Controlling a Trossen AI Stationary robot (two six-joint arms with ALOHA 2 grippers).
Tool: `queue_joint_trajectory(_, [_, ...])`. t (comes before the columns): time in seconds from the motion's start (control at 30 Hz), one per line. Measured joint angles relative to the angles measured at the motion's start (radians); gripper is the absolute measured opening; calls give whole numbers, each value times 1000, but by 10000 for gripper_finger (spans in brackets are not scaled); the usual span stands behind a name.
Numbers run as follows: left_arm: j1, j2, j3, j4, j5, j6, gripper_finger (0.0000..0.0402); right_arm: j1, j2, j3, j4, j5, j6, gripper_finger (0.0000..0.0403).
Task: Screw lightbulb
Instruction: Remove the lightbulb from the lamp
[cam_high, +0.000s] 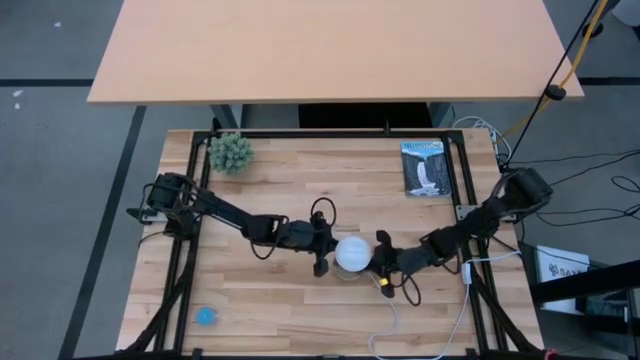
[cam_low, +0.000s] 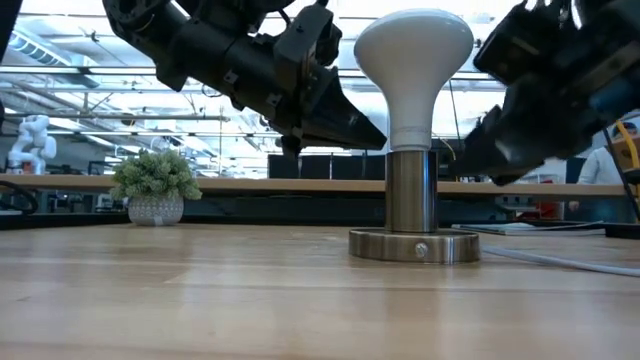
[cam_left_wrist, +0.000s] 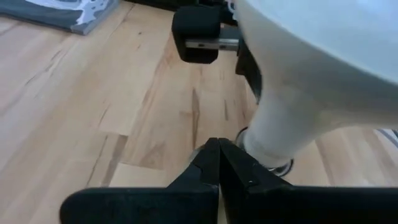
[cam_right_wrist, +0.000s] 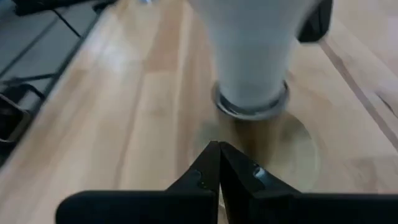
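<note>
The white lightbulb (cam_high: 352, 253) (cam_low: 412, 60) stands upright, its narrow end in the metal socket post (cam_low: 410, 190). The post rises from a round base (cam_low: 412, 245) near the table's middle. My left gripper (cam_high: 328, 256) (cam_left_wrist: 217, 146) is shut, slanting down from the table's left, its tips close beside the bulb's neck (cam_left_wrist: 273, 134). My right gripper (cam_high: 380, 258) (cam_right_wrist: 217, 148) is shut too. It slants down from the right toward the socket's rim (cam_right_wrist: 252, 109) and holds nothing. My left gripper has its shut fingertips (cam_low: 378, 135) right beside the bulb's neck, coming from the table's left and slanting down. I cannot tell whether they touch it.
A small potted plant (cam_high: 231, 152) stands at the far left and a picture book (cam_high: 426, 168) lies at the far right. A blue object (cam_high: 206, 316) sits near the front left corner. The socket's white cord (cam_high: 400, 320) runs toward the near edge.
</note>
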Motion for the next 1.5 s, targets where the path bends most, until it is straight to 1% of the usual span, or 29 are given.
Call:
queue_joint_trajectory(0.1, [13, 0, 0, -13, -1, 0, 0, -17, 21, -1, 12, -2, -3, 0])
queue_joint_trajectory(0.33, [46, 0, 0, -41, -8, 3, 0, -73, 120, 0, 172, -53, -37, 0])
queue_joint_trajectory(0.4, [55, 0, 0, -58, -22, 3, 0, -90, 148, 0, 190, -34, -41, 0])
queue_joint_trajectory(0.53, [72, 0, 0, -79, -30, 1, 0, -136, 184, 0, 201, 67, -49, 0])
queue_joint_trajectory(0.7, [98, 0, 0, -107, -65, 0, 0, -205, 187, 0, 165, 76, -64, 0])
queue_joint_trajectory(0.8, [109, 0, 0, -118, -75, -4, 0, -224, 169, -1, 136, 69, -64, 0])
queue_joint_trajectory(0.9, [110, 0, 0, -117, -74, -3, 0, -218, 119, -2, 64, 12, -50, 0])
queue_joint_trajectory(1.0, [104, 0, 0, -112, -22, 13, 0, -189, 38, -2, -49, -27, -9, 0])
queue_joint_trajectory(1.1, [96, 0, 0, -92, 18, 20, 0, -137, -49, -2, -115, -27, 13, 0])
queue_joint_trajectory(1.17, [89, 0, 0, -70, 43, 27, 0, -101, -98, -2, -105, -27, 4, 0])
queue_joint_trajectory(1.27, [79, 0, 0, -26, 72, 46, 0, -62, -130, -2, -56, -27, -35, 0])
queue_joint_trajectory(1.37, [72, 0, 0, -1, 77, 53, 0, -51, -117, -2, -3, -8, -52, 0])
queue_joint_trajectory(1.5, [72, 0, 0, -2, 79, 52, 0, -53, -65, -2, 64, 4, -56, 0])
